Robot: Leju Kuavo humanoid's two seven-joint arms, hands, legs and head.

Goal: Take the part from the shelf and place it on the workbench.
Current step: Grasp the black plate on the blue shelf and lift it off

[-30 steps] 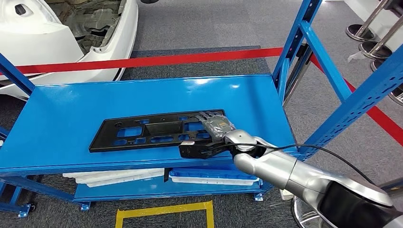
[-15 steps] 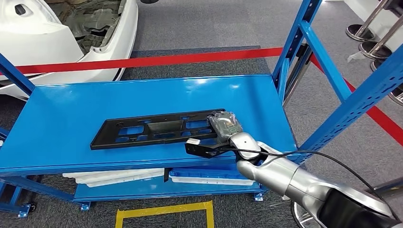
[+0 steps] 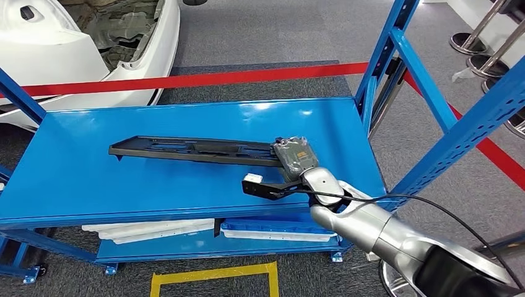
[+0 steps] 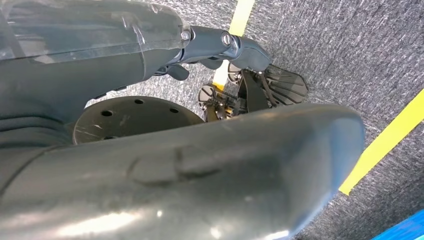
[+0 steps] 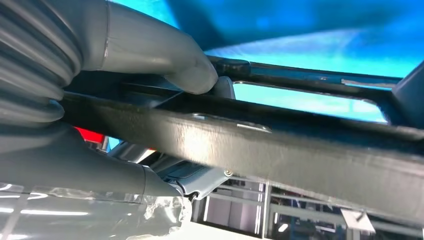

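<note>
Black plastic, the part is gripped at its right end by the right hand, thumb pressed on the frame. It is tilted, seen nearly edge-on, over the blue shelf, its left end near the shelf's left side. The left hand hangs over grey carpet; it is open and empty.

shelf: blue top deck | black part tilted, one edge raised | lower deck: white trays
</note>
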